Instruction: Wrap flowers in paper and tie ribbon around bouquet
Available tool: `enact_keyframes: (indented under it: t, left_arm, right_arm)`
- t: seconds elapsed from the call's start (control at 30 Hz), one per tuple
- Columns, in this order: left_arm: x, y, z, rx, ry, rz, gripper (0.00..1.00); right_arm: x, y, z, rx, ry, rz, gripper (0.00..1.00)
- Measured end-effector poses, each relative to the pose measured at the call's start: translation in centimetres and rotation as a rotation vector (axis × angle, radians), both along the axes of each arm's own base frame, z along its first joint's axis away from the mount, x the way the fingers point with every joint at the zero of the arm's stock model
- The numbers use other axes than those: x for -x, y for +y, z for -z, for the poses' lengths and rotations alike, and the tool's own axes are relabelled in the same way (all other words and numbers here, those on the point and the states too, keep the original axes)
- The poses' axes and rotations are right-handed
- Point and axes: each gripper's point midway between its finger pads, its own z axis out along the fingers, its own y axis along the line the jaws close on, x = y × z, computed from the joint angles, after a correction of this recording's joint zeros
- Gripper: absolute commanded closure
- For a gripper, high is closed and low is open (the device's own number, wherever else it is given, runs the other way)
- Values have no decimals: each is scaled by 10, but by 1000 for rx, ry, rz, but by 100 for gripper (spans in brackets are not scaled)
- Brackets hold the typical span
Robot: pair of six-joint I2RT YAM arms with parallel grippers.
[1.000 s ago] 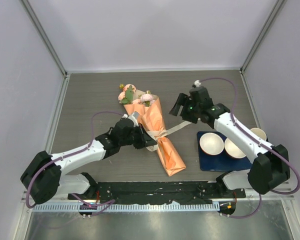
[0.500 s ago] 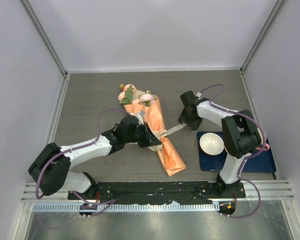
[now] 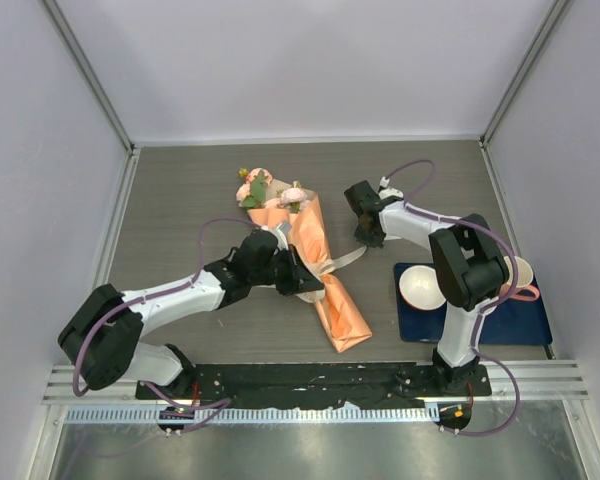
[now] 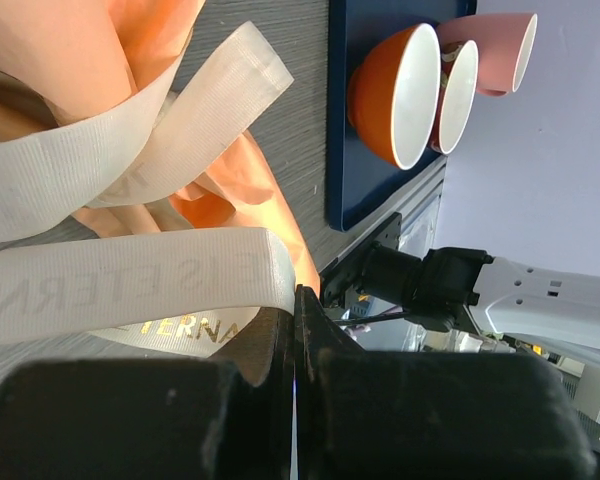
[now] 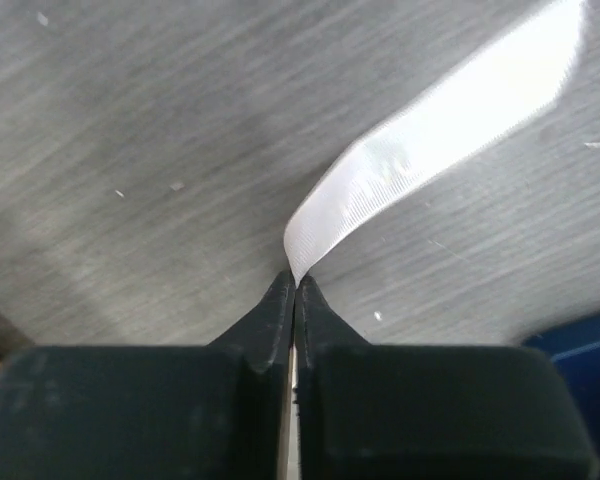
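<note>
The bouquet [image 3: 315, 262] lies slanted on the table, a tapered cone of orange paper [image 3: 342, 312] with the pink flowers [image 3: 263, 190] at its far, wide end. A cream ribbon [image 3: 330, 266] circles its middle, and one end trails right. My left gripper [image 3: 313, 283] is at the cone's left side, shut on a ribbon [image 4: 130, 275] strand with gold lettering, the fingertips [image 4: 310, 320] pressed together. My right gripper [image 3: 367, 240] points down at the trailing end and is shut on the ribbon [image 5: 430, 140] tip, which rises out from between its fingertips [image 5: 280, 300].
A dark blue mat [image 3: 520, 322] lies at the right front with a bowl [image 3: 421, 288] and a pink cup [image 3: 521, 271] on it, partly behind the right arm. In the left wrist view the mat [image 4: 352, 170] holds an orange bowl, a smaller red-patterned bowl and the pink cup. Walls close in on three sides.
The right gripper has moved slightly right and down onto the ribbon's trailing end and closed on it. The left gripper has shifted slightly right along the cone, still shut.
</note>
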Motion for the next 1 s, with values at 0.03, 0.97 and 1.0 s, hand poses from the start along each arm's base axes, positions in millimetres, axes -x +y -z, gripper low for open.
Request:
enact_keyframes:
  t: [0.03,0.97,1.0]
  left_arm:
    - [0,0,1,-3,2,0,100]
    - [75,37,24,17,-38,-49,100]
    - [81,39,28,4,-34,-33,100]
  right_arm:
    - [-3,1,0,3,-12,-20,99]
    - [115,309,-123,-718,-60,-1221,92]
    - [121,308,-117,-727,-22,-1229,91]
